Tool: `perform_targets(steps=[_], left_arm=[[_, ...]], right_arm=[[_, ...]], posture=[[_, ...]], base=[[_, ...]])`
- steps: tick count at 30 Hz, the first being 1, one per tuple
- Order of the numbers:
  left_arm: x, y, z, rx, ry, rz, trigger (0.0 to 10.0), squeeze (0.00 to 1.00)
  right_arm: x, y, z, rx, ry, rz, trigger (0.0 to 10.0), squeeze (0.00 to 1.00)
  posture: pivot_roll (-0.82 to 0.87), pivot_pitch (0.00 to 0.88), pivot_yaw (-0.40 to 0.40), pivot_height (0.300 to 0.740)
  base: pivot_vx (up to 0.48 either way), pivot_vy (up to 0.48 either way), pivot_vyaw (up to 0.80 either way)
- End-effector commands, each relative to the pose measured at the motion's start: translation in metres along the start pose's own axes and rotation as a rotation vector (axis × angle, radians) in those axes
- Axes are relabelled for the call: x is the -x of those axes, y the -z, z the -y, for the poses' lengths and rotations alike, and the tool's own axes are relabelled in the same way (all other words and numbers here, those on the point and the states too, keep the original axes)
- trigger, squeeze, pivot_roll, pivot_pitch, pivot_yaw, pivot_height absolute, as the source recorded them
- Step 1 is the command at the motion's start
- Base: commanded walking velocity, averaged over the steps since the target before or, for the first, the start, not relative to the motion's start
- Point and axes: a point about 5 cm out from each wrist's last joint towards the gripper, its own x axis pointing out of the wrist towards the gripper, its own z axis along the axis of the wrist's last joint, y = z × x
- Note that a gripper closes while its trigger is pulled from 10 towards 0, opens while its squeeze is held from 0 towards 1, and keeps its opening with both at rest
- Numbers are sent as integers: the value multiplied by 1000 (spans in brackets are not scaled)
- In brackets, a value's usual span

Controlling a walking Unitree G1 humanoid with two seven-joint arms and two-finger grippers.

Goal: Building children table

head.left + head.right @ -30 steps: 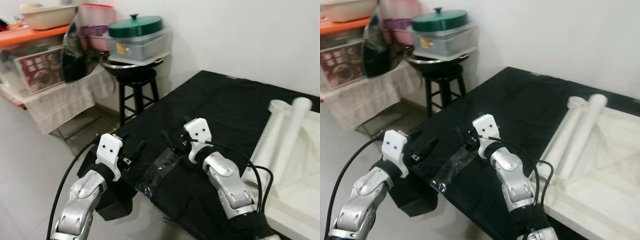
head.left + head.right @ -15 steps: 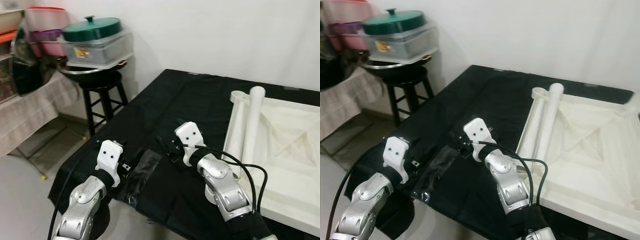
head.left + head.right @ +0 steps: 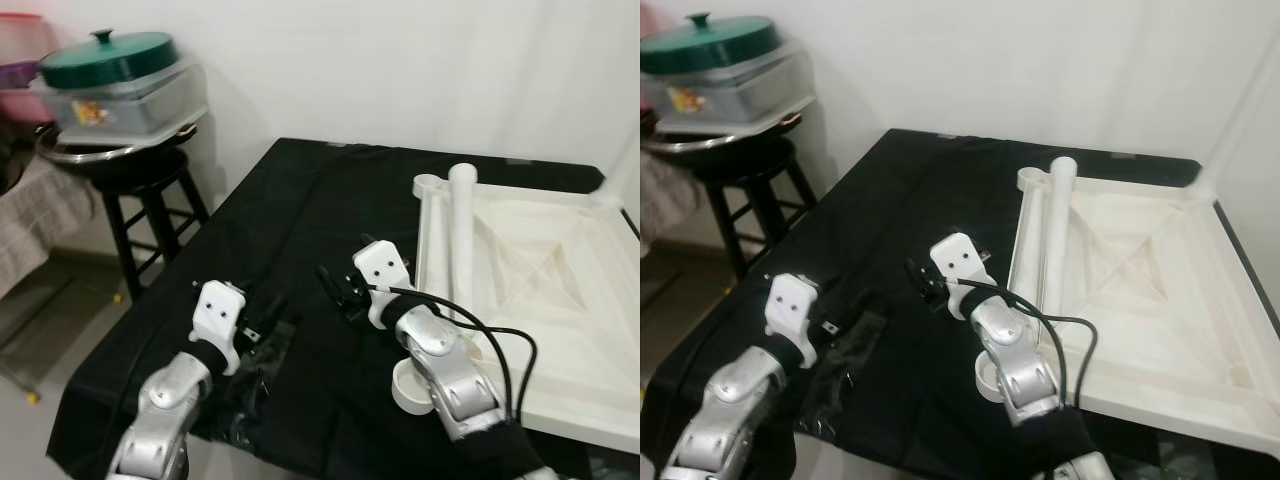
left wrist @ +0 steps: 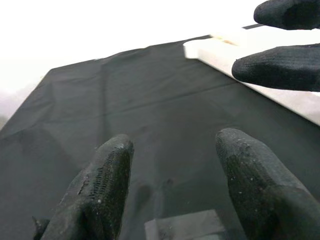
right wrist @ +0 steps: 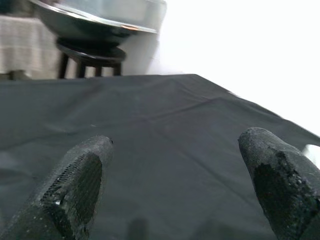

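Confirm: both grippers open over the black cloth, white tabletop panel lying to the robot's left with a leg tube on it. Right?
One error: the white tabletop panel lies to the robot's right, not its left, as the left eye view shows. The rest holds: left gripper and right gripper are both open over the black cloth, and a white leg tube lies on the panel.

camera: swung right | stool (image 3: pixel 140 195): now far left | white tabletop (image 3: pixel 540 290): partly visible
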Motion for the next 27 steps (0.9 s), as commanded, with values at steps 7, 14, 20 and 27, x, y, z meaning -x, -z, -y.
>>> perform_targets(steps=[7,14,20,27], left_arm=[[6,4,-7,-43,-35,-8,10000,0],[6,3,-8,-44,-49,-11,10000,0],[6,3,-8,-50,-46,-21,10000,0],[6,3,-8,-71,-44,-26,10000,0]], right_arm=[[-2,3,-2,-13,12,-20,10000,0],[-2,1,-2,-35,29,5,10000,0],[-2,1,-5,-36,25,12,10000,0],[-2,2,-4,-35,32,7,10000,0]], posture=[[-49,15,32,740],[-48,16,32,740],[-47,17,32,740],[-48,19,33,740]], base=[[0,0,-769],[0,0,-439],[0,0,0],[0,-454,0]])
